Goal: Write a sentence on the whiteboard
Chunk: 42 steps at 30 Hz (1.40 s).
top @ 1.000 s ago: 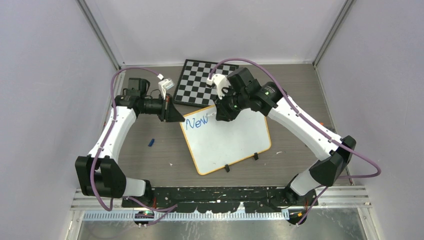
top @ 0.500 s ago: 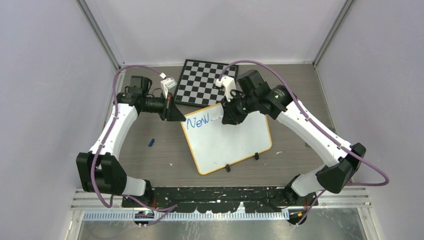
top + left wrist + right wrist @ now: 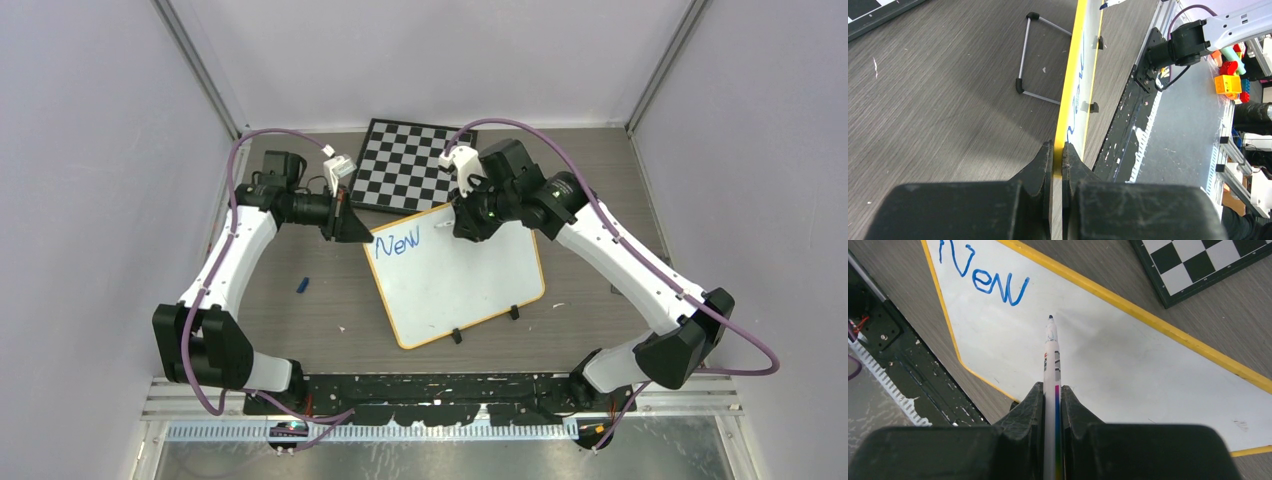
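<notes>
The whiteboard is propped at a slant above the table with an orange-yellow rim and the blue word "New" at its upper left. My left gripper is shut on the board's left corner rim. My right gripper is shut on a white marker. The marker's dark tip sits just right of "New", at or just above the board surface; I cannot tell if it touches. Two black clips sit on the board's near edge.
A black-and-white chessboard lies just behind the whiteboard and shows in the right wrist view. A small blue cap lies on the table to the left. A thin metal wire stand shows behind the board's edge.
My right gripper moved right with the marker, away from the last letter. The word "New" now stands uncovered. The left gripper kept its hold on the corner.
</notes>
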Tool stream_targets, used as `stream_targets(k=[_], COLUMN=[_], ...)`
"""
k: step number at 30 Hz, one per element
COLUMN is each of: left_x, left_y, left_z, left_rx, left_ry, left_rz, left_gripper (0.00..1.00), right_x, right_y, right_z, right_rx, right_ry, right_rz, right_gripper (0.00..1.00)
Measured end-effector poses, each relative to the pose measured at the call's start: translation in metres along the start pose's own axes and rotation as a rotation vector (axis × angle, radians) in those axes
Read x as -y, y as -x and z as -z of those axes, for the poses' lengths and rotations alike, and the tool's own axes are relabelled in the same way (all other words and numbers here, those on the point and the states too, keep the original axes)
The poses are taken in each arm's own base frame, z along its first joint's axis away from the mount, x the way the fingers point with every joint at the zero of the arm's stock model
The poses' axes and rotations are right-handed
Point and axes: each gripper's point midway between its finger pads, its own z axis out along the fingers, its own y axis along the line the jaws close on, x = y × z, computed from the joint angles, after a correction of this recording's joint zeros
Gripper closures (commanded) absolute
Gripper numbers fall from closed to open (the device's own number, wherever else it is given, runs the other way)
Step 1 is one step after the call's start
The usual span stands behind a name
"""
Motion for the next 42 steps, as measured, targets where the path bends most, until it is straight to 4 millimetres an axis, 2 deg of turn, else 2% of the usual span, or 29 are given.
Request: stream_targets(k=[8,13,27,34,42], left_x=[0.000,0.000,-0.003,-0.003,-0.003], left_y=[0.000,0.000,-0.001,-0.001,-0.001], left_z=[0.000,0.000,0.000,0.000,0.000], left_rx=[-0.001,-0.002,-0.006,-0.008,-0.008], left_ry=[-0.001,0.001,0.013,0.017,0.015], left_rz=[-0.004,-0.009,-0.012,-0.014,-0.014], left_gripper=[1.00,1.00,1.00,1.00,1.00], right_x=[0.004,0.005,-0.003,-0.007,-0.002], right_y=[0.006,0.005,0.002,-0.013,-0.019], right_z=[-0.002,-0.010,-0.017,-0.023,-0.017], right_rx=[0.023,0.008,-0.010,-0.048,-0.070], right_ry=[-0.019,-0.016,0.016,0.034,0.010], right_rz=[-0.002,-0.006,-0.002,-0.002,0.018], right_gripper=[1.00,1.00,1.00,1.00,1.00])
